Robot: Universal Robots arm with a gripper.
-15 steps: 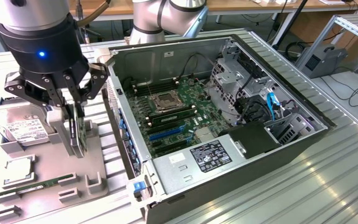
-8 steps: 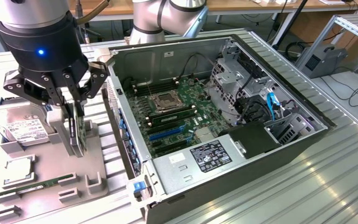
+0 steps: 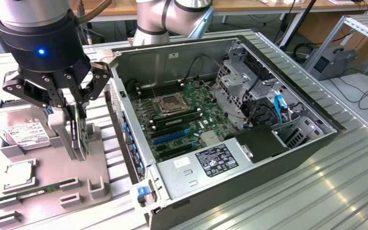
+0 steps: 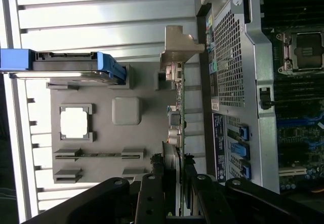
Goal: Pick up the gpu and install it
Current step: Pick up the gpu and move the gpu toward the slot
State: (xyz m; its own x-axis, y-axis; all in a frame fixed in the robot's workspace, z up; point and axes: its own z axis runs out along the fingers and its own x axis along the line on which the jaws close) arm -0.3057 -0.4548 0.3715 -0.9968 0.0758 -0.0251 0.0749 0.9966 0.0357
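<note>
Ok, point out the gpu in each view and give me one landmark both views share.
Exterior view: the gpu stands on edge on the grey tray at the exterior view's left, under the gripper, beside the computer case.
Wrist view: the gpu is seen edge-on, reaching out from the gripper, between tray and case.
Shared landmark: the blue-framed hard drive on the tray.

Oblique exterior and downward wrist share the holder (image 3: 56,165).
</note>
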